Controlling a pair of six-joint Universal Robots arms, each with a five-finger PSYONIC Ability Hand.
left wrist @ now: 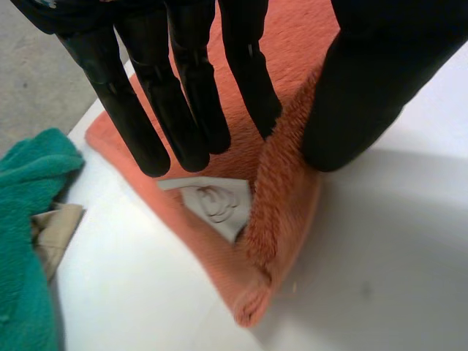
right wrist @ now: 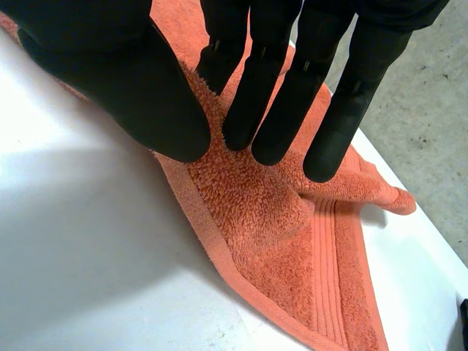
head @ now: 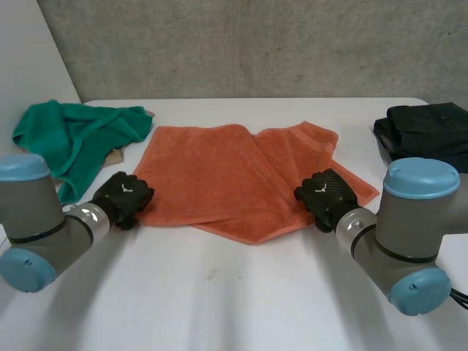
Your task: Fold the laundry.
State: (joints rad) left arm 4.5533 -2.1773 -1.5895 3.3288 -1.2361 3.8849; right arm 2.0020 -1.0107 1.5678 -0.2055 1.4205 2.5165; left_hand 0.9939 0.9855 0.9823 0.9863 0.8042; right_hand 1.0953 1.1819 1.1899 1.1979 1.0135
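Grey concrete wall (head: pixel 256 44) stands behind the white desk (head: pixel 234 292). An orange towel (head: pixel 212 175) lies in the middle of the desk, spread flat with one part already lapped over another.

The left hand (head: pixel 123 196) is at the towel's near left corner. Its straight fingers (left wrist: pixel 183 110) and its thumb (left wrist: pixel 365 95) nip a raised ridge of cloth, and a white label (left wrist: pixel 212 201) shows beside the turned-up hem. The right hand (head: pixel 325 194) sits on the near right edge, and it too pinches a lifted ridge of terry between thumb and straight fingers (right wrist: pixel 292 95).

The towel looks thick, soft and limp. It should be light enough to lift by two points, but it will probably sag in the middle and drag on the desk. The woven border and the corners seem the firmest places to hold, since the pile may slip out of a shallow pinch.

A crumpled green towel (head: pixel 73 135) lies on a beige cloth (left wrist: pixel 51 227) at the far left, close beside the orange towel. A folded black garment (head: pixel 428 131) rests at the far right.
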